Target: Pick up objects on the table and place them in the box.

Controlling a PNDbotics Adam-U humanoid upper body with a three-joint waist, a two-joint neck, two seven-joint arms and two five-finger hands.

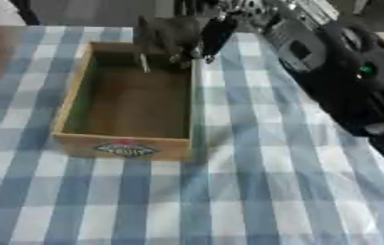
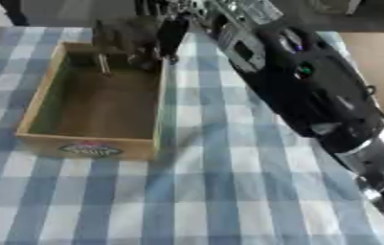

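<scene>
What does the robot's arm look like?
The right arm is thick, rounded and mostly black, with a small green light and a silver joint near the bottom corner. Its hand is black too, with dark fingers.

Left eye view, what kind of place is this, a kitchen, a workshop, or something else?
Probably a staged tabletop for robot practice, not a working kitchen. A blue and white checked tablecloth covers the table, a wooden box with a label on its front stands on it, and the robot's right hand hangs over the box's far end.
</scene>
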